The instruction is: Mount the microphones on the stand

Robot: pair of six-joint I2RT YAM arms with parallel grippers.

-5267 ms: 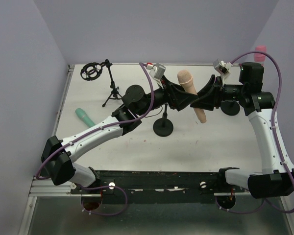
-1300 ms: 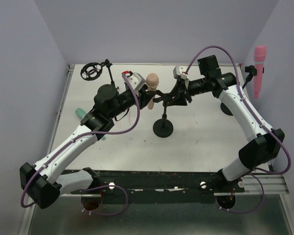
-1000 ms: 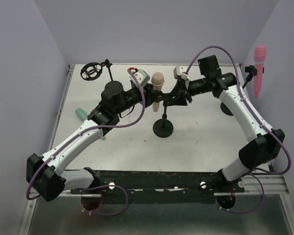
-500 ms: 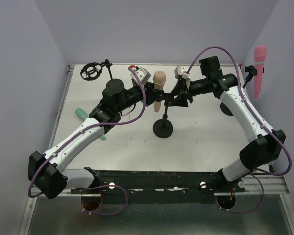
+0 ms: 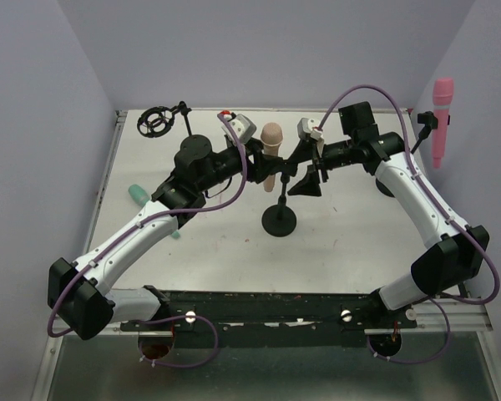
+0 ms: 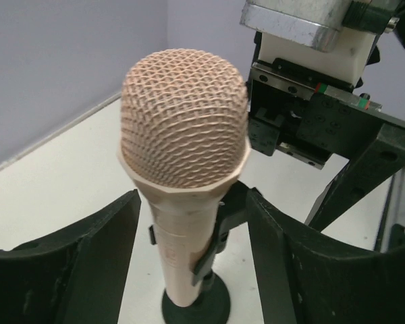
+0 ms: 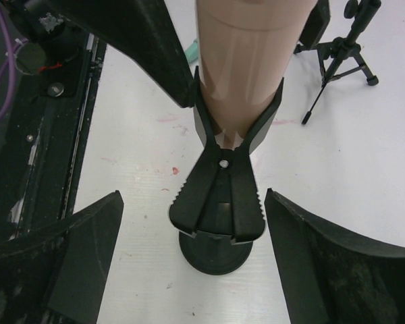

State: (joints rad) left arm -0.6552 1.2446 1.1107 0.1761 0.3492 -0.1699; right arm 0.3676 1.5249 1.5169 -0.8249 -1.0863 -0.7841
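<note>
Left hand (image 6: 189, 236) spread wide, right hand (image 7: 199, 229) facing it closely (also spread wide)

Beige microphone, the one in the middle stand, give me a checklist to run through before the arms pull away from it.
1. Beige microphone seated in the clip: ok, its body sits between the clip's prongs.
2. Left gripper free of it: ok, open, gaps show on both sides.
3. Right gripper free of the clip: ok, open wide, one finger still close beside it.
4. Stand base flat on the table: ok.
5. Pink microphone mounted: ok, upright at the far right.
6. Teal microphone mounted: not ok, it lies on the table at the left.
</note>
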